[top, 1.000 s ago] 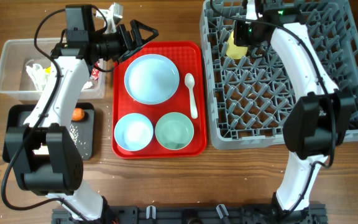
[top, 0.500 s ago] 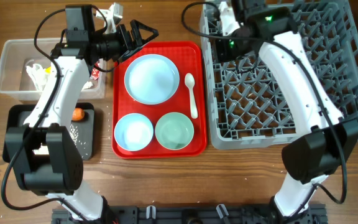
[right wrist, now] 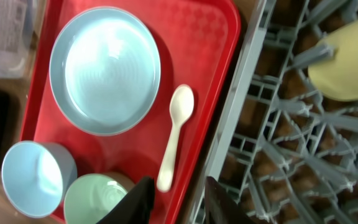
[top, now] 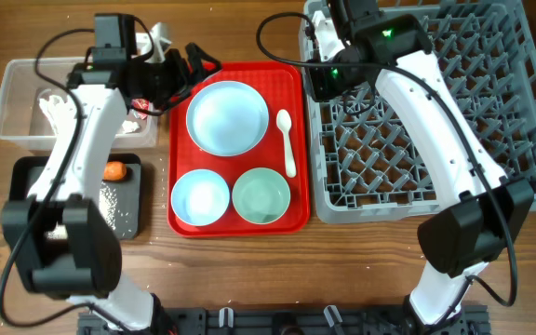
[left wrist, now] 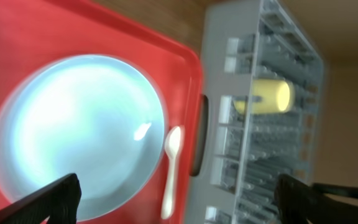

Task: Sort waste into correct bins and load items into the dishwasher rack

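Note:
The yellow cup lies in the grey dishwasher rack near its far left corner, hidden under my right arm in the overhead view. My right gripper hovers over the rack's left rim, open a little and empty. The pale blue plate, white spoon, blue bowl and green bowl sit on the red tray. At the tray's far left corner my left gripper stands wide open beside the plate.
The clear tub at the left holds white tissue. A red and white wrapper shows at its right end. The black tray in front of it holds the orange carrot and rice grains.
My right gripper has let go of the yellow cup in the rack and moved left to the rack's rim, its jaws opening slightly. The left gripper has shifted a little to the left.

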`<move>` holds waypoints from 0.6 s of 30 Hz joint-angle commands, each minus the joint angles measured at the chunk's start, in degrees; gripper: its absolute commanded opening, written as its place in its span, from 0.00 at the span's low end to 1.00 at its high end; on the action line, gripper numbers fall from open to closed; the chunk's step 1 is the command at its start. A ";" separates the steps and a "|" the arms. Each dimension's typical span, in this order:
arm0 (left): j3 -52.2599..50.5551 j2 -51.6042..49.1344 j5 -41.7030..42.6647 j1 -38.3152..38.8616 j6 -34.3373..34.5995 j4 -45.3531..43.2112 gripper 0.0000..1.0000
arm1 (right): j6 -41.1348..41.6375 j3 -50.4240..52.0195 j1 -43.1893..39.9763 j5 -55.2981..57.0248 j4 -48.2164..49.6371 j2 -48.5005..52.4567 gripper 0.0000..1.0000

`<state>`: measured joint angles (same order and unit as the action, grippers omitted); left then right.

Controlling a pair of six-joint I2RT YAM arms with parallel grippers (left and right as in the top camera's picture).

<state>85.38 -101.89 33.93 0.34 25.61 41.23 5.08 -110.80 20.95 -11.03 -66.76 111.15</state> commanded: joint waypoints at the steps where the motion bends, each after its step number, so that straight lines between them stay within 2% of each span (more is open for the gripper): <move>1: 6.03 9.62 -15.80 -0.31 -2.23 5.95 1.00 | 0.85 2.40 0.04 3.58 2.25 0.07 0.34; 7: 6.14 16.57 -27.61 -0.31 -2.27 13.77 1.00 | 2.64 8.72 0.04 8.26 11.76 0.07 0.40; 10: 6.12 16.59 -28.02 -0.31 -2.25 16.52 1.00 | 2.67 11.61 0.04 8.72 16.39 0.07 0.38; 12: 6.12 16.61 -28.02 -0.28 -2.25 16.50 1.00 | 2.95 13.81 0.04 9.62 19.06 0.07 0.33; 18: 6.12 16.61 -28.02 -0.28 -2.25 16.50 1.00 | 3.02 19.82 0.04 10.38 27.28 0.07 0.25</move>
<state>91.35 -85.23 7.05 0.34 24.29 57.69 7.53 -93.36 20.95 -2.07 -42.02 111.18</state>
